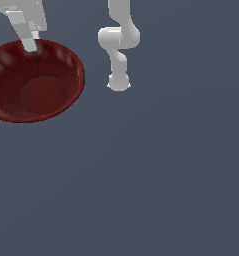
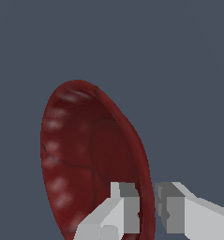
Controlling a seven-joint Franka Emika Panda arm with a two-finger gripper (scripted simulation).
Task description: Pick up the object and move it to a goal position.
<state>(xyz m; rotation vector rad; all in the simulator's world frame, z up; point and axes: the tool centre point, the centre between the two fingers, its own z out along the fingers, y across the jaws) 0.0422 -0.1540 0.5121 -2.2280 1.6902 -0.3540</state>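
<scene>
Fingers (image 2: 127,206) straddle the bowl (image 1: 36,82) rim, one inside, one outside, pinching the wall w/ our gripper (image 2: 146,208). Bowl sits at the exterior view's upper left, looks lifted. We judge grasp done; carry to goal left, no goal marker visible.

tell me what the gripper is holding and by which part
The gripper pinches the dark red bowl by its rim: one finger inside the wall, the other outside.
</scene>
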